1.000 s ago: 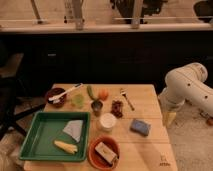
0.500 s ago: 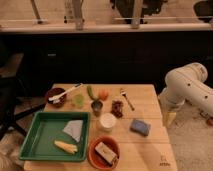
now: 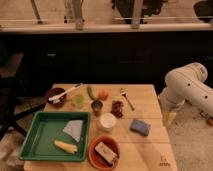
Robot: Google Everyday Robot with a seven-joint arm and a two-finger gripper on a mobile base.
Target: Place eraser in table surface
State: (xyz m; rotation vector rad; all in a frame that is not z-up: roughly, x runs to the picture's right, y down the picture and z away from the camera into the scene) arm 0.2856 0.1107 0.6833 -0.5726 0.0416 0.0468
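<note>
Nothing of the task was done yet: the eraser (image 3: 105,151) lay in the orange bowl (image 3: 92,154) at 6 o'clock of the table surface (image 3: 150,152). The gripper (image 3: 170,117) hung beside the 3 o'clock edge; its state I could not tell. Bare wood at 5 o'clock, below the blue sponge (image 3: 140,127), offered room.
</note>
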